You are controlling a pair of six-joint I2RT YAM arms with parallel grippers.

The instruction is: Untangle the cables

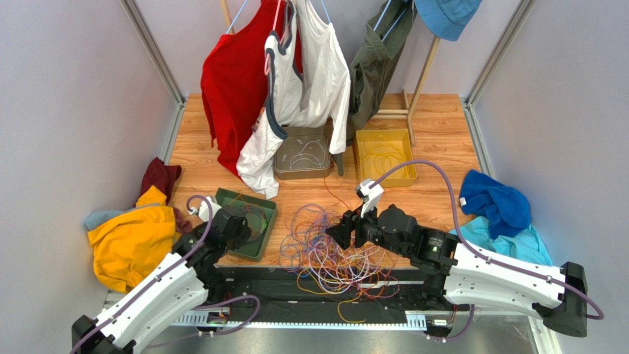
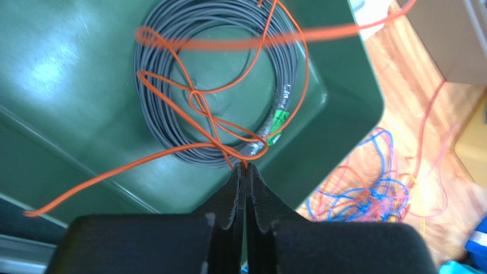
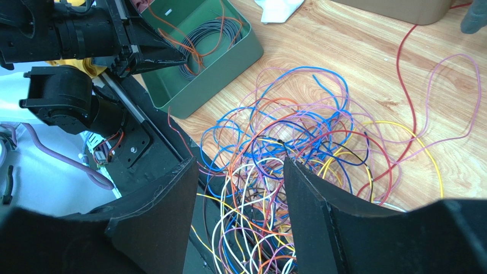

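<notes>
Left pincer (image 2: pixel 244 171) is closed on the orange cable (image 2: pixel 228 44) over the green tray (image 2: pixel 68 85), above a grey coil (image 2: pixel 146 114) lying inside. Right pincer (image 3: pixel 240 188) stands wide above the cables (image 3: pixel 297 131) snarled at the table's (image 3: pixel 354 51) near edge, with wood showing beyond them
</notes>
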